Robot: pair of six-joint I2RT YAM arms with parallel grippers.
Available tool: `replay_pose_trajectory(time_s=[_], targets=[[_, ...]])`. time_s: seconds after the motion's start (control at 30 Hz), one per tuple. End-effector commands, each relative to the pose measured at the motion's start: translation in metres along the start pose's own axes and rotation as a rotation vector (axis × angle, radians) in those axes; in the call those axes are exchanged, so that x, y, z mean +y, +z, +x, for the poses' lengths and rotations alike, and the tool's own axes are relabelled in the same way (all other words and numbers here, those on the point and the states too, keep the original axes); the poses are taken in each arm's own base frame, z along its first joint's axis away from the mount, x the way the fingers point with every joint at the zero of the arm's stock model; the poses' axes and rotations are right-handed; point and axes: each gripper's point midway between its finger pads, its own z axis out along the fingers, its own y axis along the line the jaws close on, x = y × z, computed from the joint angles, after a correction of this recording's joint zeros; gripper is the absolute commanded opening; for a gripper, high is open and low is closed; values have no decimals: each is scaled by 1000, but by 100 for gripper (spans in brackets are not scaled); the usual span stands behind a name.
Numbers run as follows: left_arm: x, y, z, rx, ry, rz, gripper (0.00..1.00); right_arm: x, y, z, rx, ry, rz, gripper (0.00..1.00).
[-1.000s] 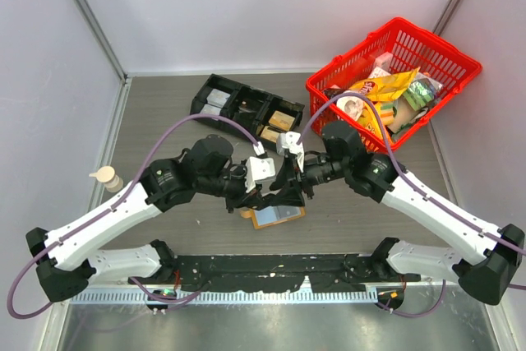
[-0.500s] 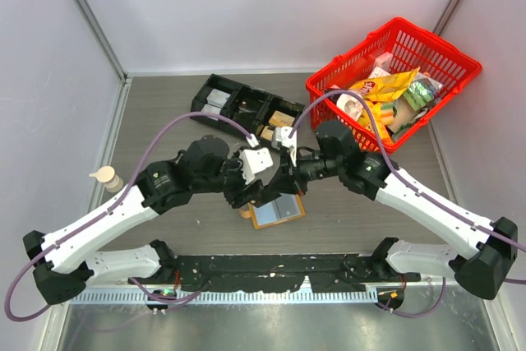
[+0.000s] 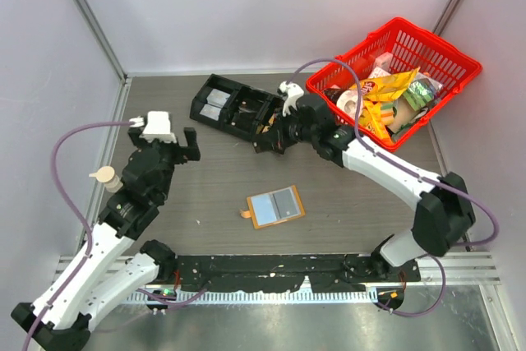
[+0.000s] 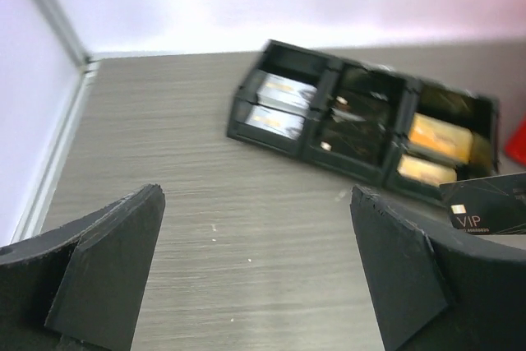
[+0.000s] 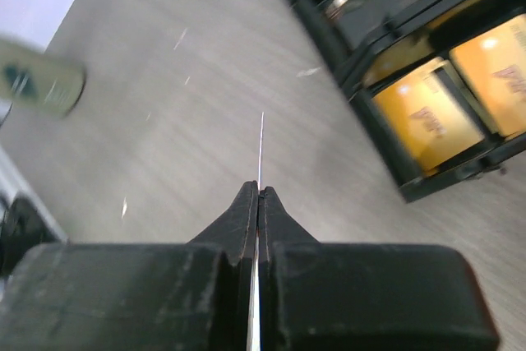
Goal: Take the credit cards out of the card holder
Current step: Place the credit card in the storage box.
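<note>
On grey wood-grain table [image 3: 209,195], card holder [image 3: 275,207]

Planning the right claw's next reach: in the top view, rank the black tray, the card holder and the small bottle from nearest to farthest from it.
1. Black tray, right beside the right claw, at the back.
2. Card holder, open, toward the arm bases.
3. Small bottle, at the far left.

black compartment tray [image 3: 202,94] near red basket [image 3: 444,41] of snack packets [image 3: 386,84], small bottle [image 3: 107,177] at left
</note>
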Motion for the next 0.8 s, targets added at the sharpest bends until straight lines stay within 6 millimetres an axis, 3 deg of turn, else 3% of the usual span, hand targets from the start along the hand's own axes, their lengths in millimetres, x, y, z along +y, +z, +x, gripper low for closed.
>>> replay_pose_trajectory(time_s=[0.0,0.07,0.23,0.27,0.3,0.33,0.5,0.6,0.73,0.77], targets=[[49,-14,-39,-229,-197,-228,100,-24,21,-69,-221,157,145,1],[57,-19,-39,-267,-193,-259,100,-25,36,-84,-243,181,145,1],[70,-23,-36,-279,-183,-325,100,-36,80,-87,-220,234,172,1],[71,-24,-36,-280,-183,-330,100,-50,89,-91,-240,256,230,1],[71,-23,-36,-280,-180,-330,100,-57,100,-82,-221,267,252,1],[70,-23,-36,-280,-180,-328,100,-59,102,-91,-245,282,264,1],[70,-23,-36,-284,-179,-319,100,-80,135,-82,-246,326,329,1],[70,-25,-38,-293,-184,-316,100,-81,150,-85,-254,355,317,1],[71,-26,-39,-298,-186,-316,100,-88,179,-69,-220,395,315,1],[72,-26,-38,-300,-186,-321,100,-87,181,-74,-230,402,309,1]])
